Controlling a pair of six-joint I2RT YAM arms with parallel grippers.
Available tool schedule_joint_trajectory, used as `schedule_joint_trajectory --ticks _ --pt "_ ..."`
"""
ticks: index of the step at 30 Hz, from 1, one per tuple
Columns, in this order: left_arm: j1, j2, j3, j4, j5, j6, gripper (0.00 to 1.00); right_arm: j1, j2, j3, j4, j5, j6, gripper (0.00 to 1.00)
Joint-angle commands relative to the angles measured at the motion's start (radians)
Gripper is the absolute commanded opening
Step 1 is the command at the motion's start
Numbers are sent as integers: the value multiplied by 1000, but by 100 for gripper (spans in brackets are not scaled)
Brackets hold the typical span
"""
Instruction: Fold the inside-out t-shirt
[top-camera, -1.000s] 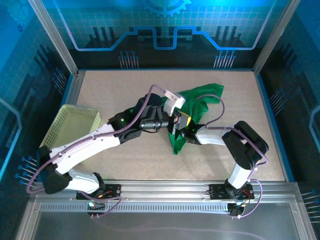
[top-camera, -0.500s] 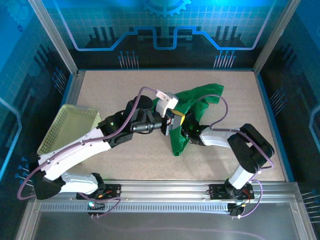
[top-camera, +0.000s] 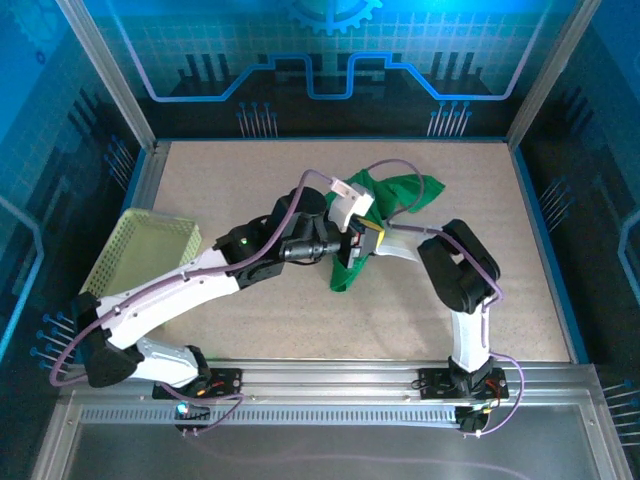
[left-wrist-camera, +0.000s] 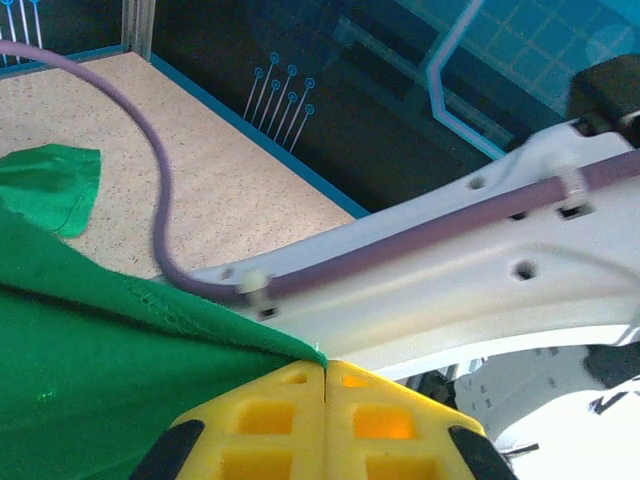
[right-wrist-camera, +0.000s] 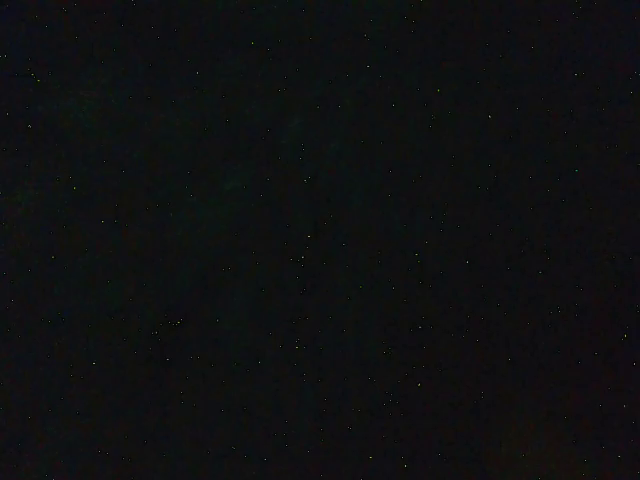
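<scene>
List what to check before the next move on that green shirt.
1. Left gripper shut on the t-shirt edge: ok.
2. Right gripper's hold on the cloth: cannot tell; the right wrist view is dark.
3. T-shirt spread flat on the table: not ok, it is bunched between the arms.
4. Basket apart from the cloth: ok, it sits at the table's left edge.

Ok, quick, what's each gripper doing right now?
Left gripper: shut, pinching an edge of the t-shirt.
Right gripper: cannot be told; its wrist view is dark.
</scene>
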Motion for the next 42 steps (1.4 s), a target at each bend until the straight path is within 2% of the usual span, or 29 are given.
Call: schedule_joint_trajectory --ticks 1,7,11,12,13,16,26,33,37,42 --pt "-42 8 53 90 21 -32 0 -17 63 85 -100 -34 62 80" --pt "-99 3 57 176 27 -51 0 -73 135 180 -92 -185 97 83" --pt "-122 9 54 238 59 -84 0 -91 160 237 -129 -229 113 85" --pt "-126 11 52 254 66 -94 0 -96 168 256 -150 -239 119 94" --pt "-132 15 49 270 80 -102 0 -100 182 285 -187 -243 121 100" --pt "-155 14 48 298 83 -106 0 -108 237 397 -348 -237 118 100" --pt "-177 -42 62 346 97 -116 0 -109 375 610 -664 -175 126 100" --pt "-173 -135 -18 295 -75 -38 0 -112 462 758 -934 -92 174 100" --pt "-164 -209 -78 292 -156 -19 0 -110 473 788 -987 -62 169 100" --pt "-128 -278 -126 251 -265 -5 0 -114 564 925 -1117 -70 137 100"
